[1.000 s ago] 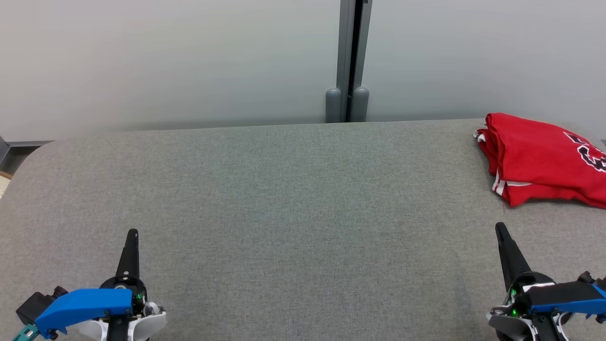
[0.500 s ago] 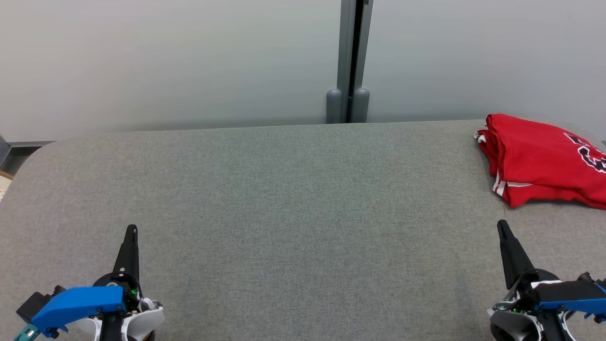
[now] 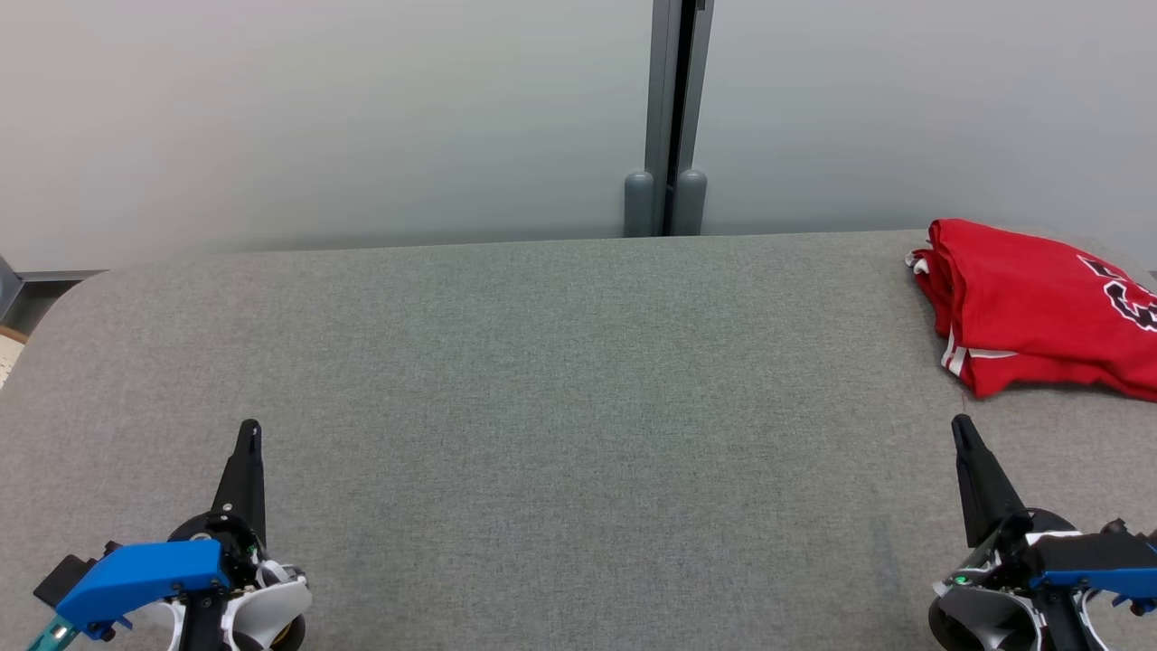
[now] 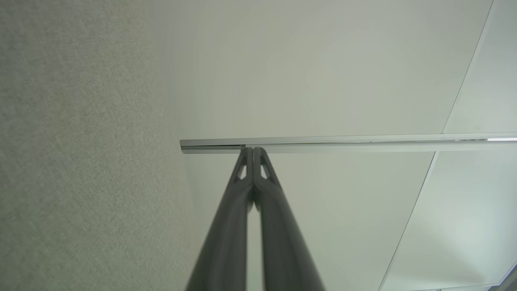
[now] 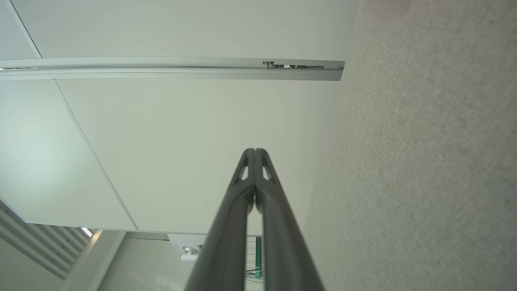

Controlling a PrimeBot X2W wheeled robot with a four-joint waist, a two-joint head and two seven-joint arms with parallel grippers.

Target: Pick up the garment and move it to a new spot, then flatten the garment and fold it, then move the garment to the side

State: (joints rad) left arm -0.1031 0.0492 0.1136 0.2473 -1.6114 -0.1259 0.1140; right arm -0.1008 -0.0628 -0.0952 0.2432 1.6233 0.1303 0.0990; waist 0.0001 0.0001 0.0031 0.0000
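Grey fabric-covered surface (image 3: 578,380) ahead, pale wall panels (image 3: 316,117) behind it. I see the folded red cloth garment with white trim (image 3: 1021,307) at the upper right of the head frame, lying near the surface's far edge. Left claw (image 3: 250,429) at lower left: fingers pressed together, gripping nothing. Right claw (image 3: 960,423) at lower right: also closed and empty, tip near the garment, not touching.

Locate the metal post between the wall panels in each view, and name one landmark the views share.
Head view: metal post upright at top centre.
Left wrist view: metal post level across the middle, reaching the right edge.
Right wrist view: metal post level near the top, reaching the left edge.
Shared landmark: grey fabric table, left side of the left wrist view, right side of the right wrist view.
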